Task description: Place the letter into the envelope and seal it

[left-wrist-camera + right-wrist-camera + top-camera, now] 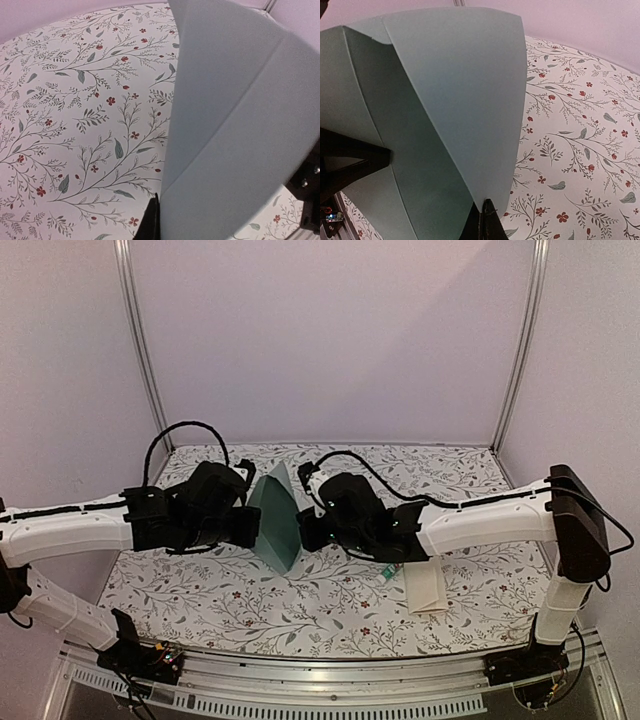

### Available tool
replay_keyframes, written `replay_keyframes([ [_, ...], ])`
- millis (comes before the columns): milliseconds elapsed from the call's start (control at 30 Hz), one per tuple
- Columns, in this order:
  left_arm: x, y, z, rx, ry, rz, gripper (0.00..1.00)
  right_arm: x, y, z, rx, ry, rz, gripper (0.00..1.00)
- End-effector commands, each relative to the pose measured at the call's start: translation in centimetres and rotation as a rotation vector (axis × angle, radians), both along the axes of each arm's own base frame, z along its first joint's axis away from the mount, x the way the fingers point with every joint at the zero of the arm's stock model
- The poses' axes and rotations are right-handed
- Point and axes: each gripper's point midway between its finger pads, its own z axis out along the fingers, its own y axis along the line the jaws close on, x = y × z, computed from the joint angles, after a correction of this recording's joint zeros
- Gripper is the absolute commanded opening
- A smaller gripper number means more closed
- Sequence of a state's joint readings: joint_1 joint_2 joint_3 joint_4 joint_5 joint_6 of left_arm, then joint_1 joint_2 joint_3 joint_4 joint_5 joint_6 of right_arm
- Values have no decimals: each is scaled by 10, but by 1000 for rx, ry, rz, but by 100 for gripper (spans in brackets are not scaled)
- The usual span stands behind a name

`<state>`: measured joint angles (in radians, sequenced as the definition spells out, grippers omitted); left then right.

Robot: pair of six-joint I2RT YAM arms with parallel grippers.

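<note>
The pale teal envelope point(277, 520) stands on edge above the table's middle, held between both grippers, flap folded open. My left gripper point(250, 525) is shut on its left edge; in the left wrist view the closed fingers point(153, 222) pinch the envelope's point(240, 125) lower edge. My right gripper point(306, 530) is shut on the tip of the flap; in the right wrist view the closed fingers point(486, 225) hold the envelope point(445, 100) by that point. The letter point(425, 588), a pale tan folded sheet, lies on the table under the right forearm.
A small white-and-green glue stick point(385, 573) lies just left of the letter. The floral tablecloth point(250, 610) covers the table. Pale walls and metal posts point(140, 350) close in the back and sides. The left gripper's black finger point(350, 160) shows in front of the envelope in the right wrist view.
</note>
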<state>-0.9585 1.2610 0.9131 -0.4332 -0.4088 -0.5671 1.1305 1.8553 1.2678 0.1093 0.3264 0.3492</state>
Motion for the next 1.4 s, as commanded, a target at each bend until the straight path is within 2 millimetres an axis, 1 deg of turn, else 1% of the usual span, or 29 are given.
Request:
replay_keyframes([
  [0, 0, 6, 0, 38, -13, 5, 0, -13, 1, 19, 30, -3, 95, 2],
  [133, 1, 0, 2, 30, -7, -9, 0, -21, 3, 31, 58, 4, 140, 11],
  [267, 4, -2, 2, 36, -1, 3, 0, -35, 0, 48, 100, 30, 188, 29],
  [300, 5, -3, 2, 38, 0, 6, 0, -38, -2, 49, 104, 44, 197, 35],
  [367, 8, -5, 2, 42, 2, 11, 0, -44, -11, 50, 98, 66, 197, 44],
  [400, 8, -6, 2, 43, 2, 10, 0, -47, -20, 53, 102, 78, 183, 48],
  [467, 9, -8, 2, 46, 5, 8, 0, -50, -43, 41, 57, 115, 126, 58],
  [500, 10, -10, 2, 46, 5, 5, 0, -50, -59, 40, 38, 125, 83, 64],
  [567, 11, -12, 3, 46, 3, 2, 0, -52, -91, 24, -5, 183, -31, 79],
  [600, 12, -14, 3, 47, 3, 1, 0, -54, -109, 20, -30, 202, -75, 85],
  [667, 14, -17, 4, 48, 2, -4, 0, -60, -137, 2, -81, 269, -155, 97],
  [700, 15, -20, 2, 52, 6, -6, 0, -66, -152, -11, -127, 310, -187, 99],
  [733, 16, -22, 3, 54, 5, -7, 0, -68, -161, -16, -142, 329, -213, 99],
  [767, 17, -24, 2, 56, 6, -9, 0, -73, -175, -27, -181, 366, -254, 99],
  [867, 19, -32, 2, 61, 9, -19, 0, -80, -204, -48, -235, 424, -355, 99],
  [933, 20, -36, 2, 62, 8, -25, 0, -83, -222, -59, -262, 453, -408, 99],
  [1033, 20, -39, 1, 66, 9, -31, 0, -86, -246, -74, -249, 506, -469, 99],
  [1067, 20, -39, 1, 67, 9, -32, 0, -85, -253, -76, -229, 524, -487, 99],
  [1133, 20, -40, 1, 69, 8, -31, 0, -86, -261, -81, -216, 544, -501, 99],
  [1267, 21, -41, -1, 68, 6, -34, 0, -79, -276, -86, -157, 574, -538, 99],
  [1300, 21, -42, -2, 68, 5, -37, 0, -76, -278, -86, -130, 581, -534, 99],
  [1367, 21, -44, -2, 62, 2, -43, 0, -72, -274, -87, -57, 618, -494, 99],
])
